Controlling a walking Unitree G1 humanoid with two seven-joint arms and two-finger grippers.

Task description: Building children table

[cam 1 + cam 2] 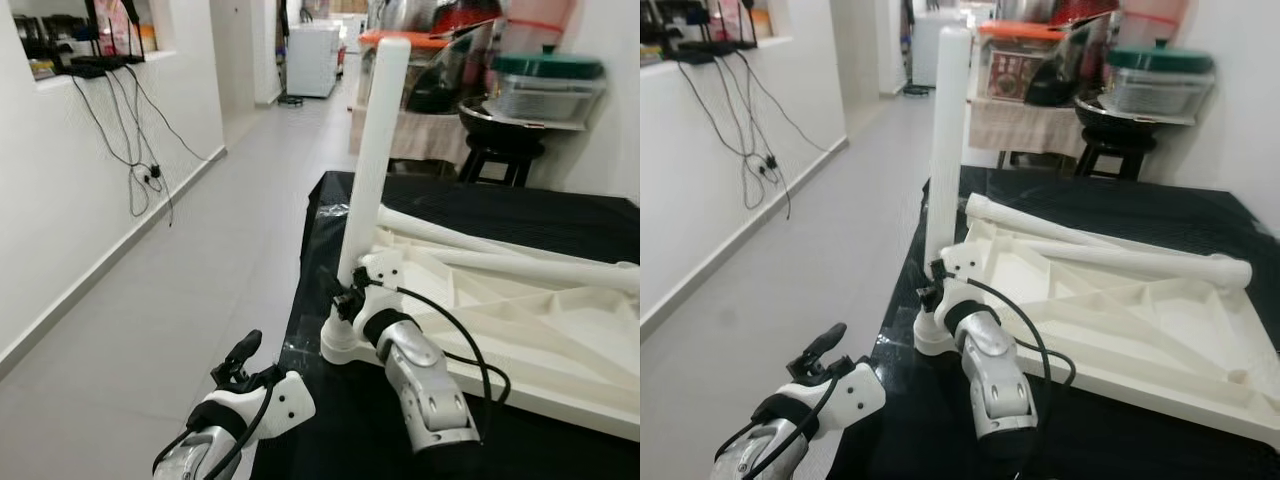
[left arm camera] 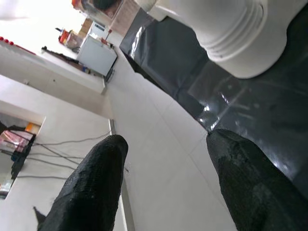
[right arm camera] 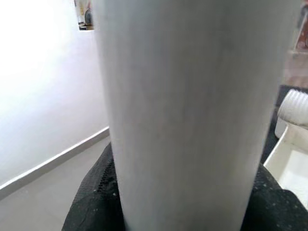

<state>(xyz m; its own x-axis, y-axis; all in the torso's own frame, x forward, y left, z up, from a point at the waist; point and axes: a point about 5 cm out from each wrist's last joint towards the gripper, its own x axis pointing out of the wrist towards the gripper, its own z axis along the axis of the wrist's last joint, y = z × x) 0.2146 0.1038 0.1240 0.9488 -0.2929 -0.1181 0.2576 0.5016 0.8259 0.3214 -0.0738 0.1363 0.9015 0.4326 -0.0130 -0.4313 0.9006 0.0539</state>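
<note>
At the near left corner of the black tabletop, the white children's table top lies upside down, its ribbed underside facing up. One white leg stands upright in the corner socket, long axis vertical. Two more legs lie flat across the underside, pointing from the upright leg toward the far right.

The right tool is clamped on the lower part of the upright leg, just above the socket; the right wrist view shows the leg seated between the black fingers. The right arm is therefore the working arm.

The left tool hovers off the tabletop's left edge, over the floor, fingers spread and empty. The socket base lies just ahead of it and to its right.

Judgement: the leg is being seated or screwed home. Any turning or pressing must follow the vertical axis; side load could tilt the leg in its socket.
</note>
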